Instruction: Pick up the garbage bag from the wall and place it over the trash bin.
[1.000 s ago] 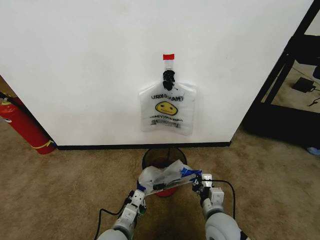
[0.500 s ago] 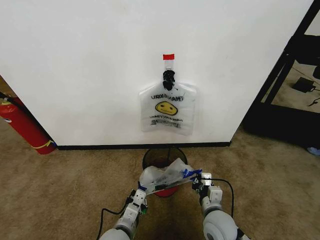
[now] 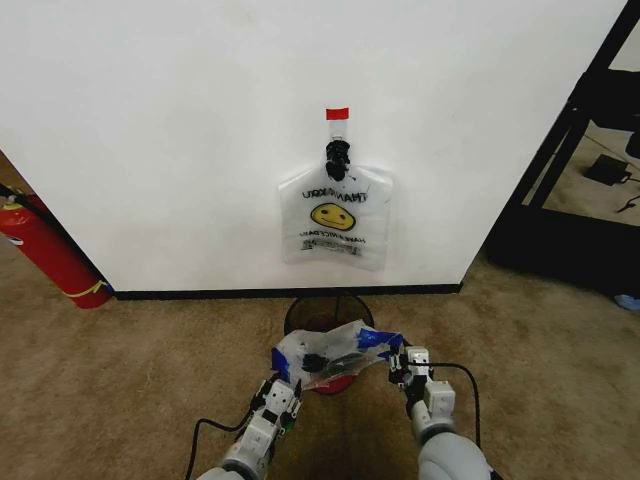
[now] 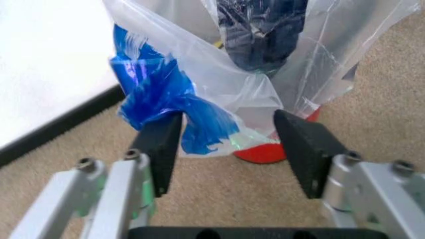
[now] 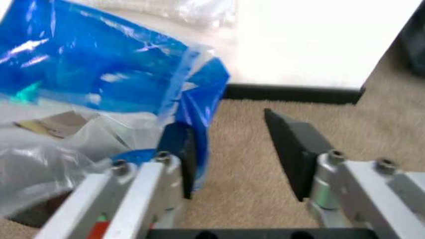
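While a similar smiley bag [image 3: 335,216] is hanging on the wall [image 3: 200,120], the garbage bag [image 3: 335,353] is lying draped over the trash bin [image 3: 310,316], and the left gripper [image 3: 283,392] and right gripper [image 3: 413,362] are flanking it, jaws apart, gripping nothing

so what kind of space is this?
Probably an indoor test or lab corner, not a home. Beige carpet, a bare white wall with a red-taped hook, a fire extinguisher at its foot, and a black rack with cabling to the right.
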You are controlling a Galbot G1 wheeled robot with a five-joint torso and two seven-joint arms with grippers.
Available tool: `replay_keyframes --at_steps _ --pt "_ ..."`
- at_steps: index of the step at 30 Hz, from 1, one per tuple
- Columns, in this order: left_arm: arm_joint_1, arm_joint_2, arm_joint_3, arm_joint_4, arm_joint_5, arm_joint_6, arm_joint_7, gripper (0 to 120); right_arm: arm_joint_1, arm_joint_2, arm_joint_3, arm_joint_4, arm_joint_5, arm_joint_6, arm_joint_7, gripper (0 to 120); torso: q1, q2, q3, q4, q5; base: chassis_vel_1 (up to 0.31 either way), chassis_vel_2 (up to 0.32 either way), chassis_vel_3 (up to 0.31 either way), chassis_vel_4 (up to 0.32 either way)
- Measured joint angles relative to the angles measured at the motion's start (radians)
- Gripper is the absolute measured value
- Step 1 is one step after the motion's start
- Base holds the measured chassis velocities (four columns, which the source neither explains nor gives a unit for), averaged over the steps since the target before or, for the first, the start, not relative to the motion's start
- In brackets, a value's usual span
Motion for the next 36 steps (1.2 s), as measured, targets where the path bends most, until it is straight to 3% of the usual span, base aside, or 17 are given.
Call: replay_keyframes --at_steps 9,15,21,30,36 --pt "0.029 0.042 -0.010 -0.063 0.006 -0.010 0.018 94 -0.082 -0.020 0.054 0.014 -0.104 0.063 -0.058 75 0.000 0.000 0.000 0.0000 -0.0001 0.000 0.000 0.000 0.000" --pt "0.102 0.043 -0.029 -0.097 0.043 -0.049 0.050 100 -0.105 -0.025 0.071 0.020 -0.103 0.080 -0.074 96 0.000 0.000 0.000 0.0000 0.0000 0.000 0.000 0.000 0.000" --pt "0.143 0.020 -0.040 -0.090 0.103 -0.161 0.100 100 -0.134 -0.047 0.101 0.028 -0.089 0.159 -0.233 100 0.000 0.000 0.000 0.0000 -0.0002 0.000 0.000 0.000 0.000" --pt "0.166 0.018 -0.082 -0.131 0.083 -0.197 0.125 100 -0.133 -0.062 0.145 -0.024 -0.121 0.233 -0.401 100 0.000 0.000 0.000 0.0000 0.0000 0.000 0.000 0.000 0.000" --pt "0.296 0.034 -0.137 -0.192 0.126 -0.220 0.147 100 -0.147 -0.086 0.200 -0.062 -0.193 0.308 -0.528 100 0.000 0.000 0.000 0.0003 0.0001 0.000 0.000 0.000 0.000"
